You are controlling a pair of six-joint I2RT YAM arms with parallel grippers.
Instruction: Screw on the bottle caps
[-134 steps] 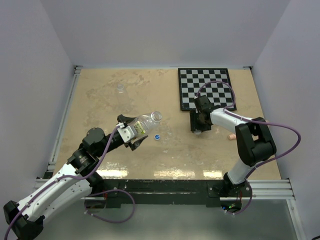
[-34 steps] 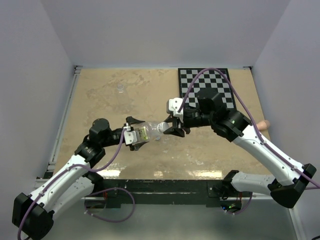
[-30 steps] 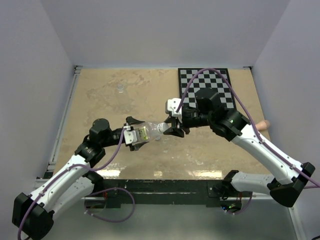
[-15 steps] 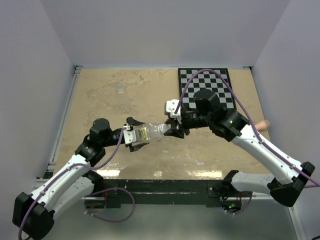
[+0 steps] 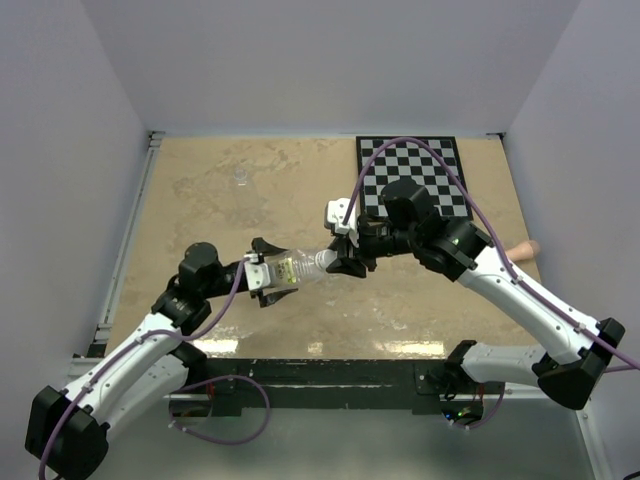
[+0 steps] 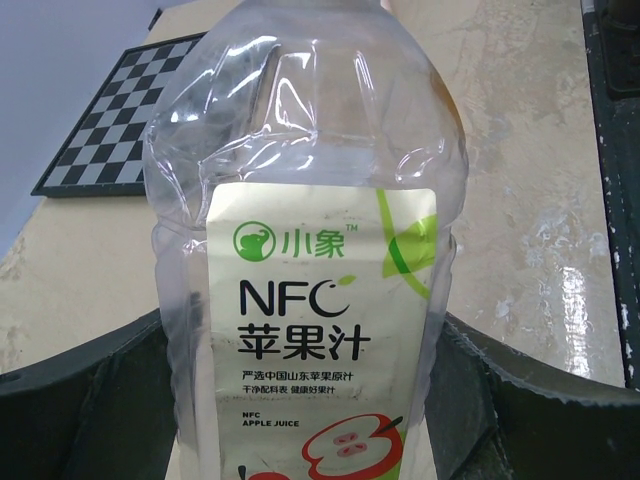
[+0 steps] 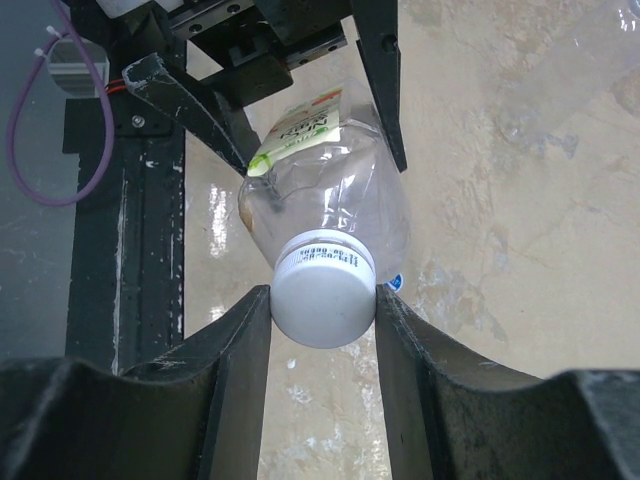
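Near the chessboard (image 5: 410,175), my left gripper (image 5: 270,273) clamps the apple-juice bottle (image 5: 300,267); my right gripper (image 5: 341,258) pinches its white cap (image 7: 322,295).

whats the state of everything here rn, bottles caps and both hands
left hand: shut on tall bottle
right hand: shut on white cap
tall bottle: lifted, lying sideways
white cap: on the tall bottle's neck; how tight, cannot tell
blue cap: loose on the table, on no bottle
short bottle: upright on the table, untouched
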